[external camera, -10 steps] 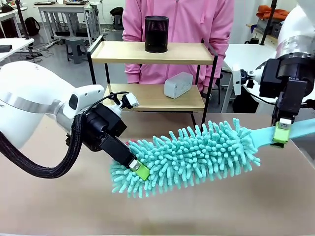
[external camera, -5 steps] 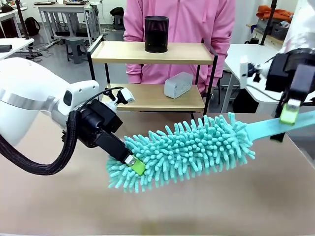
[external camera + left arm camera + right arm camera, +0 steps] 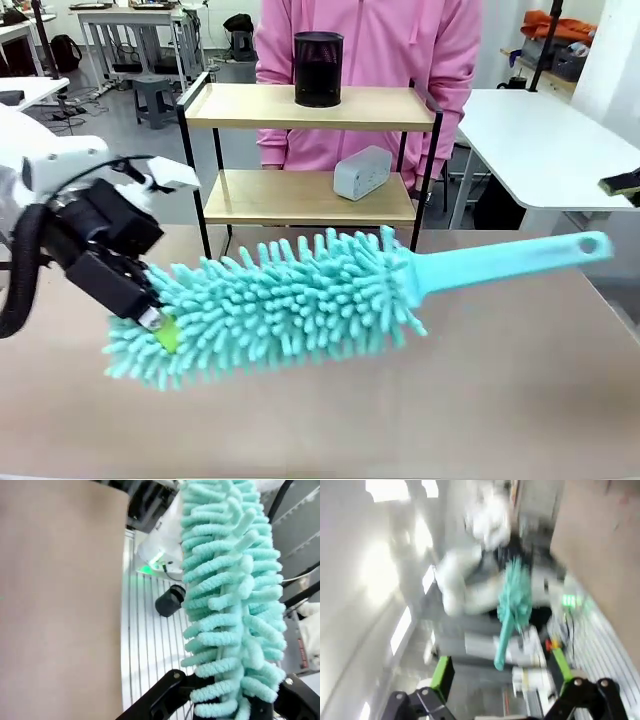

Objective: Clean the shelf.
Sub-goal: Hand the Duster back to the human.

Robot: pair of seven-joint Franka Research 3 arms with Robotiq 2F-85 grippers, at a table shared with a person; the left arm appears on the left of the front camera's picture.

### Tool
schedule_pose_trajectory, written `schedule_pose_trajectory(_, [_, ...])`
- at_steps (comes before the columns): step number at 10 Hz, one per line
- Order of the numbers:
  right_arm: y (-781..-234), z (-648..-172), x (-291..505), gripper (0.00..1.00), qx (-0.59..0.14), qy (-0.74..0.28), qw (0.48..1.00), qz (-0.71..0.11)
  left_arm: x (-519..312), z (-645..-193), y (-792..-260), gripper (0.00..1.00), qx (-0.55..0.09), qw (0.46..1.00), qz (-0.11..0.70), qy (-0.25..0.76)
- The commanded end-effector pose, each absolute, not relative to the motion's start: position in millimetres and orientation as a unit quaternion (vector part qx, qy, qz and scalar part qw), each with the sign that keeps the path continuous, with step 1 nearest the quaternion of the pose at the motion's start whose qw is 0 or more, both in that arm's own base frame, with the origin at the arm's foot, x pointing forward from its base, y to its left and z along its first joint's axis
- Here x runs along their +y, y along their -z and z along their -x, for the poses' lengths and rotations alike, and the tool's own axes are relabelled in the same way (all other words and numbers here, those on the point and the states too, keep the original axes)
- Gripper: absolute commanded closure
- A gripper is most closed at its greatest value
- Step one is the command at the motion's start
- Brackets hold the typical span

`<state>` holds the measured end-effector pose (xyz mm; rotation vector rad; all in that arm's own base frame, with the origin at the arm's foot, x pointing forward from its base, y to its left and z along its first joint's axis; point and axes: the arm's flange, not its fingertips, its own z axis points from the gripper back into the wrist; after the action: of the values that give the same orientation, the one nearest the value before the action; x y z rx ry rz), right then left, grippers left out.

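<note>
A teal fluffy duster (image 3: 290,300) hangs level over the brown table, its handle (image 3: 510,258) pointing right with nothing holding it. My left gripper (image 3: 155,325) is shut on the fluffy head near its left tip. In the left wrist view the duster head (image 3: 232,595) runs up from between my left gripper's (image 3: 232,707) black fingers. At the far right edge a sliver of my right gripper (image 3: 622,185) stands well apart from the handle. My right gripper (image 3: 501,680) is open and holds nothing, with the duster (image 3: 512,605) far off. The shelf (image 3: 300,108) stands behind the duster.
A black mesh cylinder (image 3: 318,68) stands on the shelf's top board and a small grey-white box (image 3: 362,172) on the lower one. A person in a pink top (image 3: 380,45) stands behind the shelf. A white table (image 3: 540,140) is at the right.
My right gripper let go of the handle and drew off to the right edge. My left arm pulled the duster to the left, and the handle now hangs free.
</note>
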<state>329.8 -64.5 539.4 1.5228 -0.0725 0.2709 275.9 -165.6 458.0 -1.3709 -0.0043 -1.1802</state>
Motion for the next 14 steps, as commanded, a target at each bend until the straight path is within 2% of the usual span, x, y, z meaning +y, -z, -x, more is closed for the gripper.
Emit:
schedule_pose_trajectory(1, [-525,-308,-65,0.0,-0.298,0.112,0.654,-0.687,-126,-264,-468,1.0,-0.084,0.609,0.615,0.494])
schedule_pose_trajectory(3, [-498,-301,-84,0.0,-0.349,0.232,0.664,-0.619,-56,-254,-495,1.0,-0.228,0.613,0.626,0.426])
schedule_pose_trajectory(4, [-511,-316,-98,0.0,-0.146,-0.001,0.703,-0.696,-19,-244,-510,1.0,-0.31,0.609,0.623,0.38])
schedule_pose_trajectory(6, [-511,-316,-98,0.0,-0.146,-0.001,0.703,-0.696,47,-231,-521,1.0,-0.44,0.603,0.61,0.265])
schedule_pose_trajectory(8, [-511,-316,-98,0.0,-0.146,-0.001,0.703,-0.696,77,-236,-506,1.0,-0.44,0.616,0.645,0.107])
schedule_pose_trajectory(11, [-511,-316,-98,0.0,-0.146,-0.001,0.703,-0.696,95,-275,-464,1.0,-0.35,0.699,0.622,-0.044])
schedule_pose_trajectory(12, [-511,-316,-98,0.0,-0.146,-0.001,0.703,-0.696,98,-289,-449,1.0,-0.302,0.712,0.631,-0.064])
schedule_pose_trajectory(14, [-511,-316,-98,0.0,-0.146,-0.001,0.703,-0.696,101,-307,-425,1.0,-0.26,0.755,0.59,-0.12])
